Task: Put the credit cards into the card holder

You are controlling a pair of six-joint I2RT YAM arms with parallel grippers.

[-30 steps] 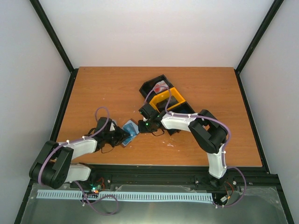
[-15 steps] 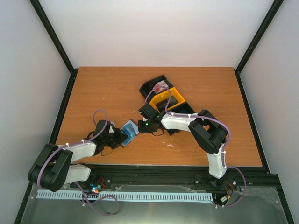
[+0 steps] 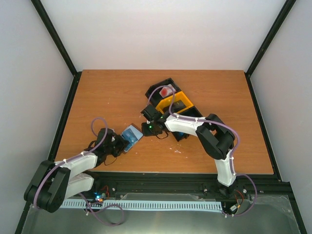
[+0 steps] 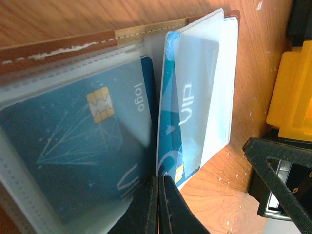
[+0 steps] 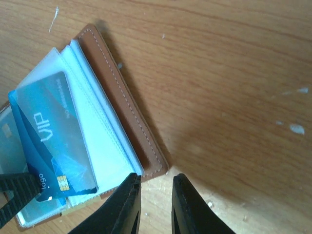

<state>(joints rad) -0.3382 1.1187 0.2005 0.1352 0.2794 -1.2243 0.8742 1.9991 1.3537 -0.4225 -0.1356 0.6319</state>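
Card holder [image 3: 130, 136] lies open on the worktop [image 3: 97, 97] near the black-and-yellow tray [image 3: 168, 103], with the blue VIP card [image 5: 51, 126] partly sleeved. Left hand [image 4: 159, 195] is pinched shut at its edge. Right hand [image 5: 155, 195] is barely open and empty. Next move, I'd guess: push it fully in.

"VIP" stands in white on the lighter blue plastic card [image 5: 53, 126]; "logo" and a partly hidden "VIP" stand on the darker blue plastic chip card [image 4: 83, 146].

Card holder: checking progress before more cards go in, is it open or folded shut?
Open. The card holder has its brown cover spread flat and its clear sleeves fanned apart, with a blue card showing among them.
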